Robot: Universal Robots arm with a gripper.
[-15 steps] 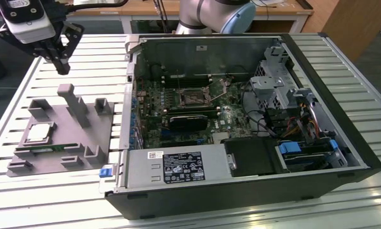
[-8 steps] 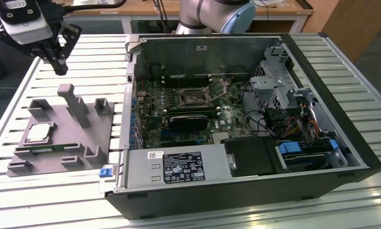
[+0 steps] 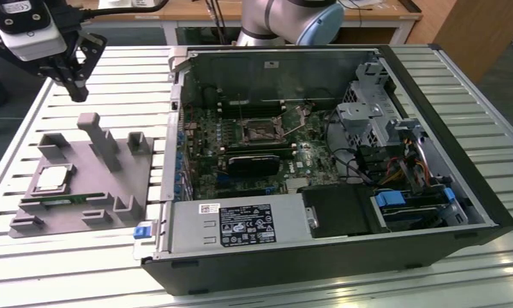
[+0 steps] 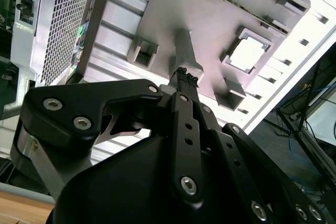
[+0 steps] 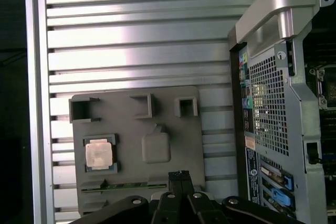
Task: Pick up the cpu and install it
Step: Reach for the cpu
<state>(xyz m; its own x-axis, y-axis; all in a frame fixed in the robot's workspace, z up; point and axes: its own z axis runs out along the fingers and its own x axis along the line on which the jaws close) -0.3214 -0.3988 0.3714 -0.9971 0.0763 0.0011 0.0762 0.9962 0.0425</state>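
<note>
The cpu (image 3: pixel 52 178) is a small square chip with a shiny metal top. It lies flat in a square pocket of a grey holder plate (image 3: pixel 140 168) on the slatted table, at the exterior view's left. Both wrist views show the cpu (image 5: pixel 100 154) (image 4: pixel 247 55) in that pocket. My gripper (image 3: pixel 76 96) hangs high above the table beyond the holder's far end, well clear of the chip. Its fingertips (image 5: pixel 180 174) (image 4: pixel 184 74) are pressed together, shut, with nothing between them. The open socket (image 3: pixel 260 131) sits on the motherboard inside the computer case.
An open computer case (image 3: pixel 325 256) lies on its side, taking up the middle and the exterior view's right. The holder has a tall post (image 3: pixel 102 138) and several raised blocks. A green memory stick (image 3: pixel 68 200) lies in a slot near the chip.
</note>
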